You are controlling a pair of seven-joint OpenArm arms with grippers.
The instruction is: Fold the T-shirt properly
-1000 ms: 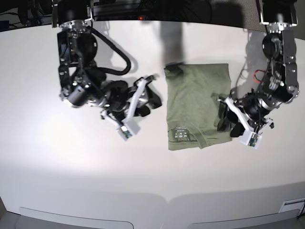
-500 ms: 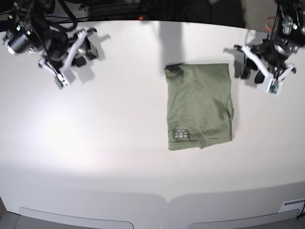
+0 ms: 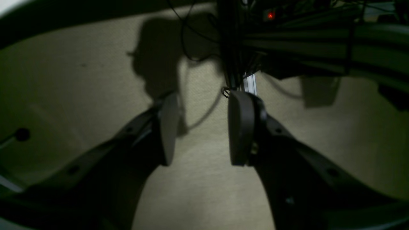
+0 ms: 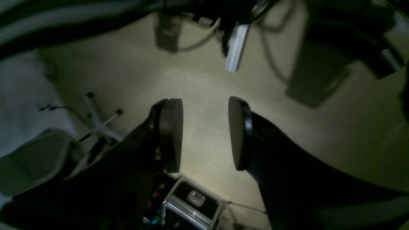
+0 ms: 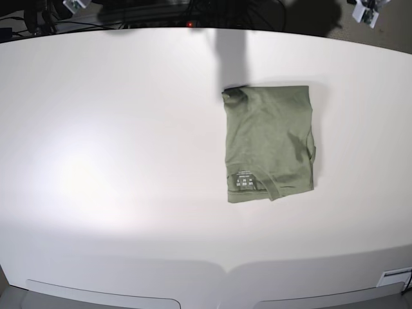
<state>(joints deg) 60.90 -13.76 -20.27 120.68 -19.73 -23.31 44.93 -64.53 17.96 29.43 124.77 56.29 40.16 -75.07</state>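
Observation:
The T-shirt (image 5: 270,141) lies on the white table (image 5: 116,161) folded into a neat upright rectangle, right of centre. Its collar and pale neck label (image 5: 244,181) sit at the near left corner. Both arms are lifted away from it; only a white tip of each shows at the top corners of the base view. In the left wrist view my left gripper (image 3: 203,127) is open with nothing between its pads. In the right wrist view my right gripper (image 4: 206,134) is open too, over beige floor, holding nothing.
Dark cables and equipment (image 5: 193,9) run behind the table's far edge. The right wrist view shows a chair base (image 4: 99,124) and a small case (image 4: 191,201) on the floor. An aluminium post (image 3: 249,84) stands ahead of the left gripper.
Both arms have pulled back from beside the T-shirt, up to the far corners, and almost left the base view. The T-shirt has not moved.

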